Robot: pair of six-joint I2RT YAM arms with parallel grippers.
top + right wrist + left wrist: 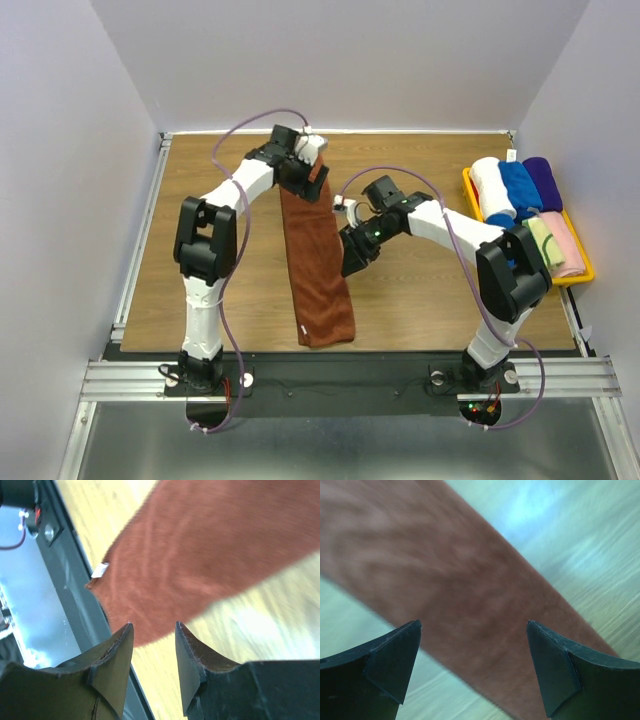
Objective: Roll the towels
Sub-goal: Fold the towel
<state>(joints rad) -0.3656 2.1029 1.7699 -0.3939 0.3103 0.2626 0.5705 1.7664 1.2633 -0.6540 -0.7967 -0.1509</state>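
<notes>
The rust-brown towel [318,262] lies flat as a long folded strip, running from the far middle of the table to its near edge. My left gripper [310,182] hovers over the towel's far end with its jaws wide open and empty. In the left wrist view the towel [470,595] passes under the left gripper [472,630]. My right gripper [351,264] is just right of the strip's middle. It is narrowly open and empty [154,627], with the towel's near corner [200,555] beyond its tips. A pale cream-green towel [541,240] lies rolled in the tray.
A yellow tray [580,275] at the right edge holds white, blue, purple and pink rolled towels. The metal frame rail [350,375] runs along the table's near edge, just past the towel's near end. White walls enclose the table.
</notes>
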